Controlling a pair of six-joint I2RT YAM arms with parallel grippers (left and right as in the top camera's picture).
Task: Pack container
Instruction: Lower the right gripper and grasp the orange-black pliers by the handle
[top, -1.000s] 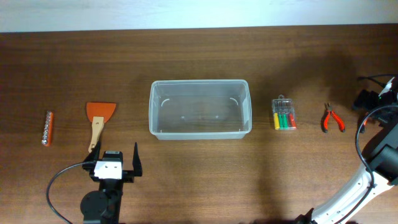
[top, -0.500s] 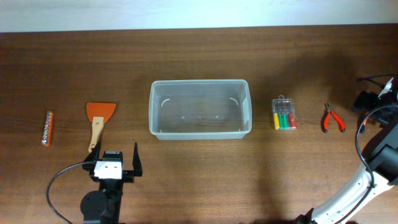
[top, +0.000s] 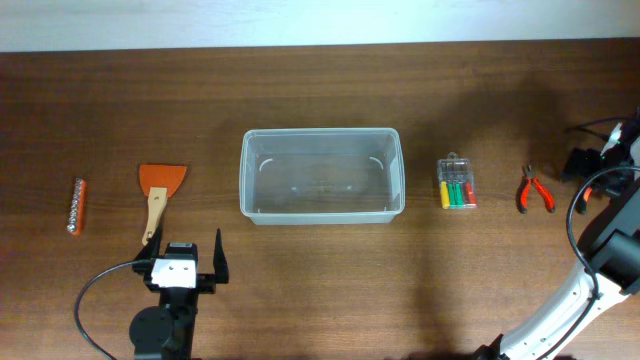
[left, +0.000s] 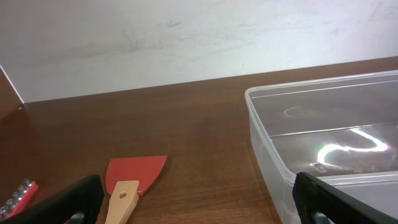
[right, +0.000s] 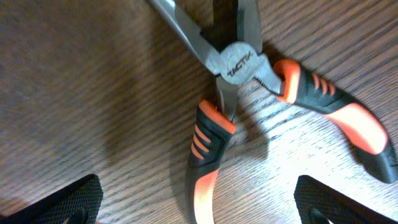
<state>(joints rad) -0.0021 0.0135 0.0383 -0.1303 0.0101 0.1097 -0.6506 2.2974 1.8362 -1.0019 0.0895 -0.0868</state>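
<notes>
At the right end of the table (top: 450, 300), the right claw (right: 199, 202) hangs wide open directly over the orange-handled pliers (right: 245, 62), whose handles point toward the robot. The empty container (top: 320, 216) sits mid-table, well to that claw's left, long axis left-to-right. The left claw (left: 199, 205) is also open.

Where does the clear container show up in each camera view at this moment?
Overhead: the container sits at the picture's centre.
Left wrist: it takes up the right side, cut off by the edge.
Right wrist: not in it; pliers take up most of that view.
Shared landmark: the orange scraper, left of the container in the overhead and left wrist views.
</notes>
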